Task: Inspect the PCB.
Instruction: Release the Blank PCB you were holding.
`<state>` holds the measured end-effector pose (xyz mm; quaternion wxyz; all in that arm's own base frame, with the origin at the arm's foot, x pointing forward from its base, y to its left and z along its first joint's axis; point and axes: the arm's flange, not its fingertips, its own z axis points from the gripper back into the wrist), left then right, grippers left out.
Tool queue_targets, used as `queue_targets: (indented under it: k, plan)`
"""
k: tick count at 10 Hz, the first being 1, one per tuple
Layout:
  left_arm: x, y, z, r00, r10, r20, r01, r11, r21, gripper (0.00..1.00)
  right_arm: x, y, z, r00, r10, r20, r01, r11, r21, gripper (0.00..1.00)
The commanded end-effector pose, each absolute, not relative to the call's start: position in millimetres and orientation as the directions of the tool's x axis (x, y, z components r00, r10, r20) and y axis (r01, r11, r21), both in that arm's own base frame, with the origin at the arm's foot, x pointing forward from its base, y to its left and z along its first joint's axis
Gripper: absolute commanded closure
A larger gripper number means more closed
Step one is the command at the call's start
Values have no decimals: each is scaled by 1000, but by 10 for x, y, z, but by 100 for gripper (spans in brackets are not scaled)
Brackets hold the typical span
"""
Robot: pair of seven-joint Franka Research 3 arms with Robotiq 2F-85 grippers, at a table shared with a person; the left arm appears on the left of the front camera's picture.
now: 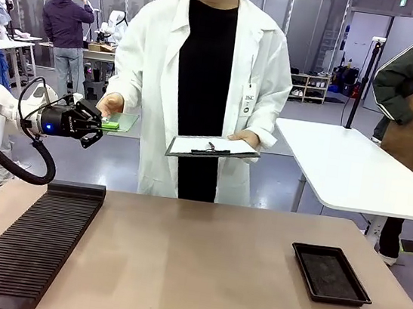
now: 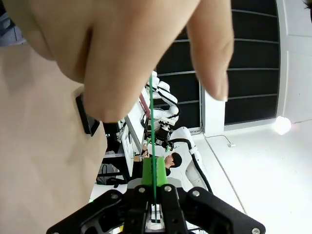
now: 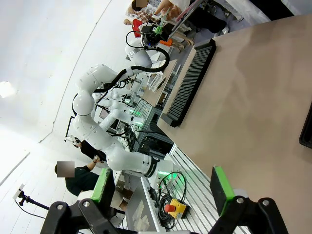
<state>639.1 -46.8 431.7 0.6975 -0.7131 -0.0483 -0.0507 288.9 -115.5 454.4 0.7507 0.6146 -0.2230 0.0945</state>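
Pinching PCB edge, left end effector, person's hand touching

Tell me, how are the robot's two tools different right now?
The left tool is shut on the PCB; the right tool is open and holds nothing. The left tool sits by the person's hand; the right tool has no hand near. Both are black with green pads.

No legible txt; badge on lab coat too small.
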Motion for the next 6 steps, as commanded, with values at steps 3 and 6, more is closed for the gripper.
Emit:
queue_targets:
  k: [3,6]
  plan:
    - [6388,-487,4336,990,-4,141,140,-22,-990,97,2908,-1165,4559,872,-138,471,-437,217,873,0]
    - [6388,-487,4336,990,-4,141,140,-22,-990,97,2908,-1165,4559,872,-138,471,-437,217,873,0]
